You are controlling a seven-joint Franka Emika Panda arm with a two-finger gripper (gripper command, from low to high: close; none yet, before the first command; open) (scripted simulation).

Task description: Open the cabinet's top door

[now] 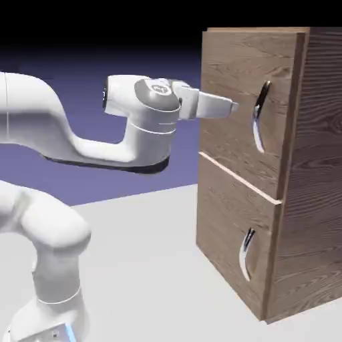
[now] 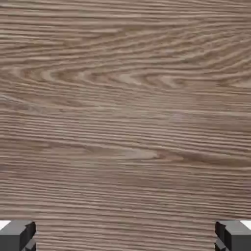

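Observation:
The brown wood-grain cabinet (image 1: 304,200) stands at the right of the exterior view. Its top door (image 1: 230,150) lies flush and closed, with a long curved silver handle (image 1: 259,118) near its right edge. My gripper (image 1: 231,105) reaches level toward this door, just left of the handle and close to the panel, not touching the handle. In the hand view, wood grain of the top door (image 2: 125,112) fills the picture. My gripper (image 2: 125,238) is open, its grey fingertips (image 2: 17,236) wide apart at the bottom corners with nothing between them. The handle is out of the hand view.
Below the top door sits a smaller door (image 1: 224,230) with a short curved silver handle (image 1: 246,254), also closed. The white arm (image 1: 100,143) stretches in from the left above the grey table (image 1: 140,267).

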